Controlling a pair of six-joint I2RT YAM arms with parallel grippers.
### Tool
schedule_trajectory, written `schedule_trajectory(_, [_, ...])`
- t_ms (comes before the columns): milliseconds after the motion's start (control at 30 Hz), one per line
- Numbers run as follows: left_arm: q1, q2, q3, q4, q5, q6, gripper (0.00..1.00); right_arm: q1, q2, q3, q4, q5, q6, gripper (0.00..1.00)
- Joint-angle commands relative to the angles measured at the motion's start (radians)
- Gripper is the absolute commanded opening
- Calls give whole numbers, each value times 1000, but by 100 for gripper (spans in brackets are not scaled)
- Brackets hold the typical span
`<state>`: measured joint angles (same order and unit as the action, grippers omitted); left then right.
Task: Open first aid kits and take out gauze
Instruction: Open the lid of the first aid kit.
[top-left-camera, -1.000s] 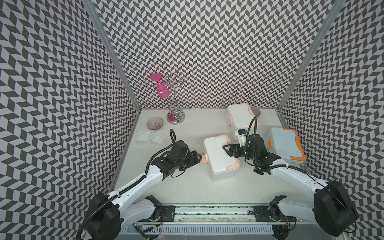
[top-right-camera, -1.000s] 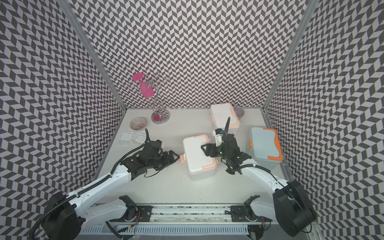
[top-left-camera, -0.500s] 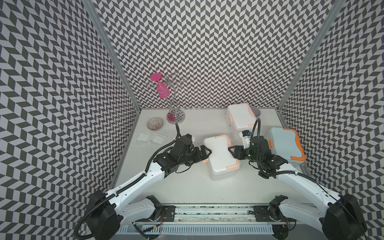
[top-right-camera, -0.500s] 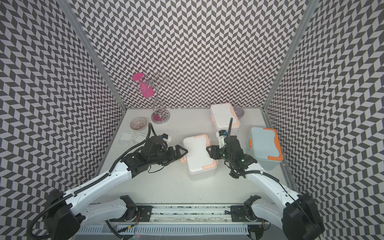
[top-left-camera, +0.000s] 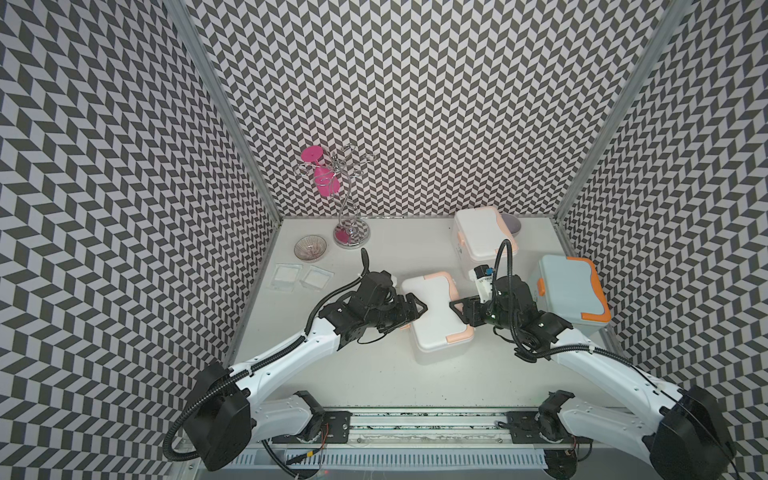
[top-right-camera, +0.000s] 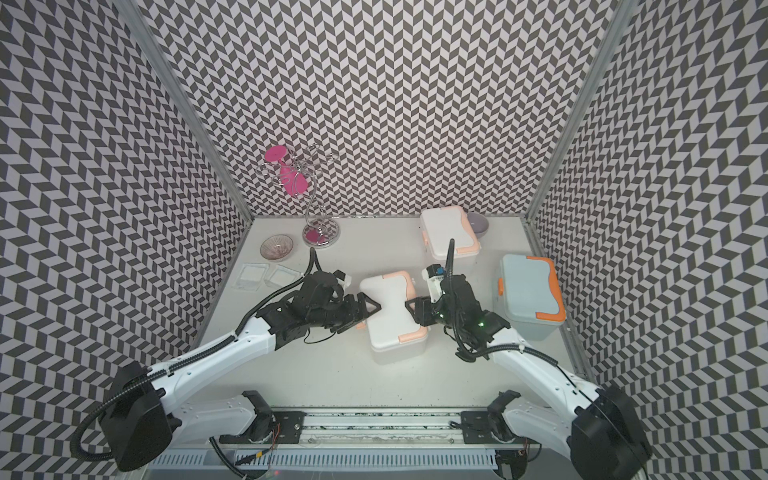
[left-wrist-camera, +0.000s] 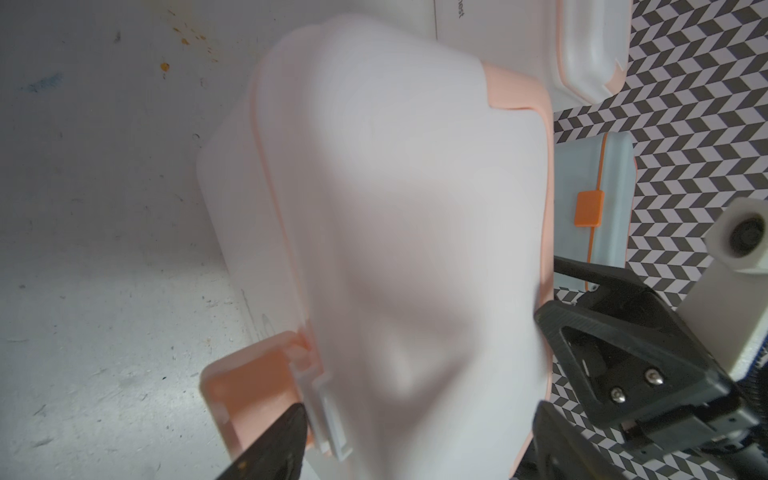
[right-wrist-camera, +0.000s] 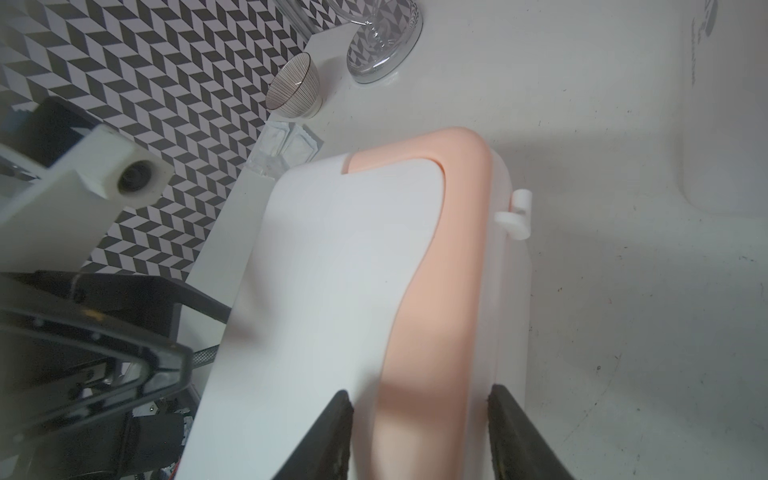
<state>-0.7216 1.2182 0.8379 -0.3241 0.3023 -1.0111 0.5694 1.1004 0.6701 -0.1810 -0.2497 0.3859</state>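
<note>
The left arm (top-left-camera: 291, 353) reaches up from the front-left corner of the counter (top-left-camera: 374, 374). Its forearm slants toward the centre and its wrist is bent, so the left pincer (top-left-camera: 415, 308) points sideways at the middle first aid kit (top-left-camera: 436, 320). This is a white case with peach trim, and its lid lies down in both top views. The right arm (top-left-camera: 590, 353) mirrors that pose from the front-right corner. The right pincer (top-left-camera: 458, 309) meets the opposite edge of the same lid, so the two tips face each other across it. In the left wrist view the left pincer is spread wide astride the near end of the case. One finger (left-wrist-camera: 274, 444) sits just beside a peach latch (left-wrist-camera: 245, 382) that stands out from the wall; whether it presses on the plastic I cannot tell. In the right wrist view the right pincer's fingers (right-wrist-camera: 336, 432) pinch the peach band (right-wrist-camera: 440, 291) along the lid's edge. A gauze pad (top-left-camera: 286, 276) and a second gauze pad (top-left-camera: 316, 277) lie flat side by side on the counter by the left wall. They are just in front of a ribbed bowl (top-left-camera: 310, 248) and well apart from both pincers.
</note>
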Motion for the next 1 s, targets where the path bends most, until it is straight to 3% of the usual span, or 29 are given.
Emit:
schedule_trajectory(0, [-7,-3,38,45,12,4,84,35,45,-5,-69,-33,-10,51])
schedule_trajectory(967, [-10,-13,56,-35,-44,14,86,40,44,-24,-57,-11,8,51])
